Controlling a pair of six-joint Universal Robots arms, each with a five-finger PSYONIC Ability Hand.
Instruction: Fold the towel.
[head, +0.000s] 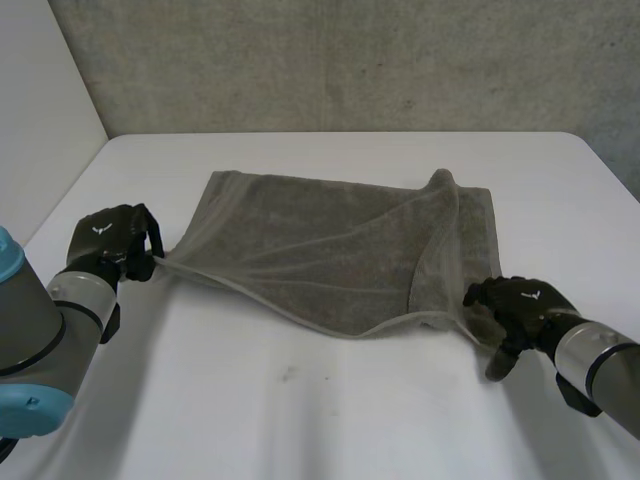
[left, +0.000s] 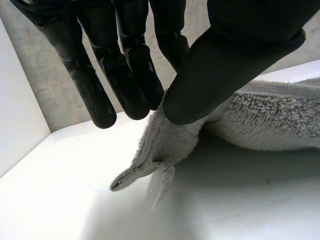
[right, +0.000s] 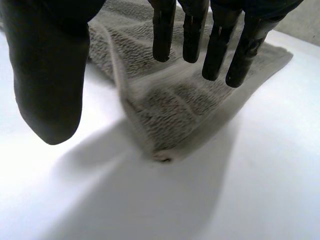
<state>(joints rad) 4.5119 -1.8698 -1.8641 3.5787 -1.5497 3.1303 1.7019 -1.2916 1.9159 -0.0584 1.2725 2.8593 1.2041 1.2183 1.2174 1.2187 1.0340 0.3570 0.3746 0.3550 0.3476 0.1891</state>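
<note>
Head camera looks down; 2 wrist cameras close on towel (head: 320, 250).

The table (head: 330, 420) was white and smooth, with round corners at the far side. A small faint mark (head: 290, 375) sat on it near the front, about in the middle. Behind the table stood a grey wall (head: 350, 60), rough and full of little specks. A plain white wall (head: 40, 100) stood at the left and met the grey one in the corner.
</note>
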